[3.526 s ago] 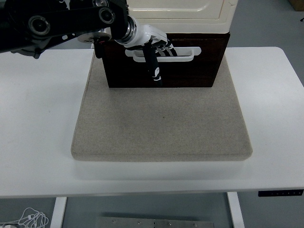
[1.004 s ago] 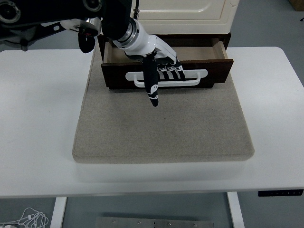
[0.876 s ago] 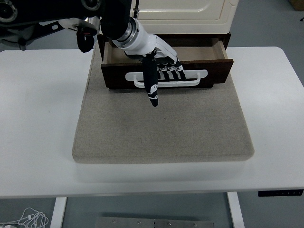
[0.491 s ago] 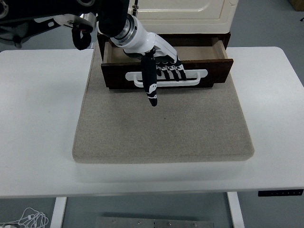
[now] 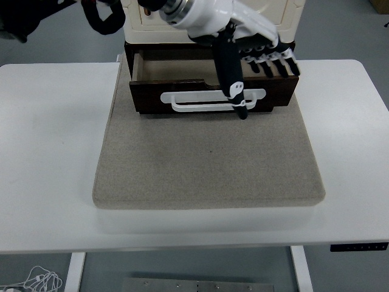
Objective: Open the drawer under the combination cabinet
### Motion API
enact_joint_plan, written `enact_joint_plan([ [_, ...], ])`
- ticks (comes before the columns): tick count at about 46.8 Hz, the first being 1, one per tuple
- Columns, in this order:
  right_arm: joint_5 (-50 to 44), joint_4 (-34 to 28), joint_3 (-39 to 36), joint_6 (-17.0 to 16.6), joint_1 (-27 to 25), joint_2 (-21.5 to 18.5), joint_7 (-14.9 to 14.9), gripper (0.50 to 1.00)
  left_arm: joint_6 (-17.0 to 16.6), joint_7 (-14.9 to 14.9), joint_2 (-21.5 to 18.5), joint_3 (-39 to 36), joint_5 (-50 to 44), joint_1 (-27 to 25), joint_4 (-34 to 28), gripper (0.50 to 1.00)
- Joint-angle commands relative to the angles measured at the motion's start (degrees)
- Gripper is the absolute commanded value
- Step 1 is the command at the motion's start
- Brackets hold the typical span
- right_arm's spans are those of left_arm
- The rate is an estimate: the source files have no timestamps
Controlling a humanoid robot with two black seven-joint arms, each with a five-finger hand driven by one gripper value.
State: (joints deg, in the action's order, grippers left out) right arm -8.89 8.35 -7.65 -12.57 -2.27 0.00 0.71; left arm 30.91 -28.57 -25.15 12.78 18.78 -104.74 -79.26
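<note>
The dark wooden drawer (image 5: 149,96) under the cream cabinet (image 5: 146,15) stands pulled out toward me, and its pale inside (image 5: 170,69) shows. A white handle (image 5: 188,101) runs across its front. My left hand (image 5: 258,58), white with black fingers, hovers over the drawer's right half with the fingers spread and nothing in them. Its thumb (image 5: 232,79) points down across the handle's right part and hides it there. The four other fingers (image 5: 276,61) reach toward the drawer's right end. The right arm is out of view.
The cabinet and drawer stand at the back of a beige mat (image 5: 206,164) on the white table (image 5: 48,140). My black left arm (image 5: 103,15) crosses the top left corner.
My left hand has let go of the handle, risen and swung right, from the drawer's middle to above its right half. The drawer has been pulled out.
</note>
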Motion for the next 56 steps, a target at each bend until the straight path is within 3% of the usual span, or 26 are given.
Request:
enact_joint_plan([
  [1,0.0,0.0,0.0,0.0,0.0,0.0,0.0,0.926,-0.1,0.6,0.4,5.5,-0.5,0.8,1.9,1.000],
  [8,0.0,0.0,0.0,0.0,0.0,0.0,0.0,0.926,-1.4,2.0,1.2,17.3,-0.5,3.9,5.9,1.000],
  [14,0.0,0.0,0.0,0.0,0.0,0.0,0.0,0.926,-3.2,4.9,1.3,25.9,-0.7,5.8,9.0,1.000],
  [28,0.0,0.0,0.0,0.0,0.0,0.0,0.0,0.926,-15.4,19.0,2.8,36.1,-0.7,6.3,22.2,1.000],
  [40,0.0,0.0,0.0,0.0,0.0,0.0,0.0,0.926,-23.2,25.1,2.0,41.9,-2.7,7.5,34.8,1.000],
  [56,0.0,0.0,0.0,0.0,0.0,0.0,0.0,0.926,-23.4,24.5,0.1,42.2,-18.1,12.1,53.9,1.000],
])
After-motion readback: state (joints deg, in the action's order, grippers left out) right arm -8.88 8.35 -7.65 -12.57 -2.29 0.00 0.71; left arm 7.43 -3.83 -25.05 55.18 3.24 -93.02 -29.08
